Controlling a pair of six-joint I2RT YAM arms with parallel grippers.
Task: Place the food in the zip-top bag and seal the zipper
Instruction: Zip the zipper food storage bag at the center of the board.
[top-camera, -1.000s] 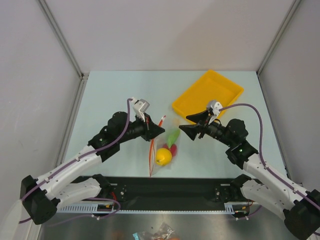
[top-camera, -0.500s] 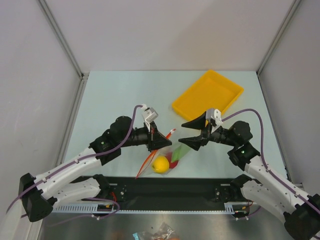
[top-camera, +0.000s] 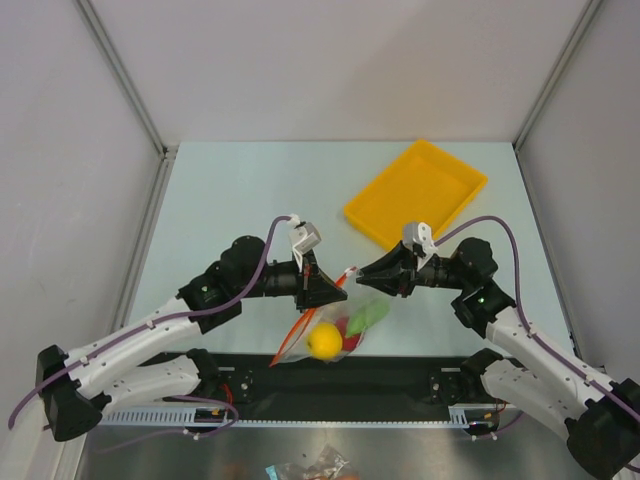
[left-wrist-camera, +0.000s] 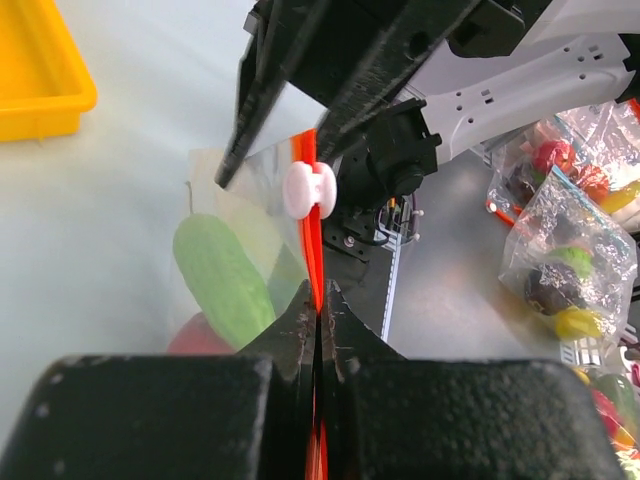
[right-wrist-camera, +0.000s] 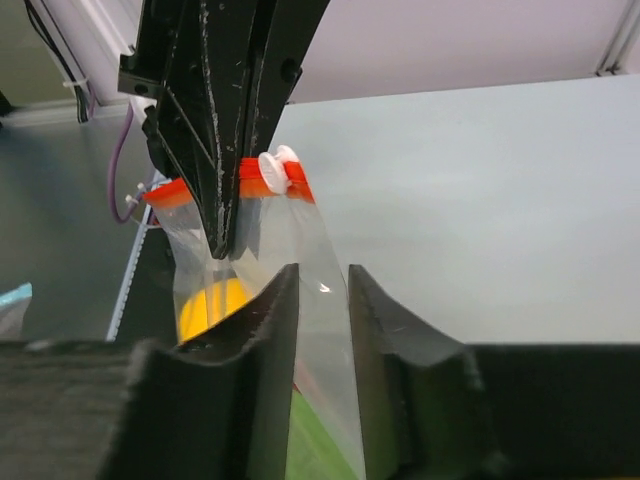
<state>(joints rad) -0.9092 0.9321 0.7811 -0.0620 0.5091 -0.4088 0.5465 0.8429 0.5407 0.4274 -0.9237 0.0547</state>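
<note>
The clear zip-top bag (top-camera: 335, 318) hangs just above the table between both arms. Inside it are the yellow lemon (top-camera: 324, 340), the red fruit (top-camera: 344, 327) and the green vegetable (top-camera: 368, 316). My left gripper (top-camera: 338, 291) is shut on the red-orange zipper (left-wrist-camera: 311, 235), just behind its white slider (left-wrist-camera: 308, 190). My right gripper (right-wrist-camera: 322, 275) faces it from the bag's other end. Its jaws stand a narrow gap apart with the bag's clear film (right-wrist-camera: 305, 235) between them, short of the slider (right-wrist-camera: 275, 172). The lemon (right-wrist-camera: 205, 305) shows through the film.
A yellow tray (top-camera: 455, 180) lies at the back right of the table. The black base strip (top-camera: 340, 378) runs along the near edge. Beyond that edge lie several filled bags of toy food (left-wrist-camera: 565, 250).
The left gripper carried the bag toward the table's near edge and toward the right arm. The right gripper's jaws went from wide apart to a narrow gap around the bag's end.
</note>
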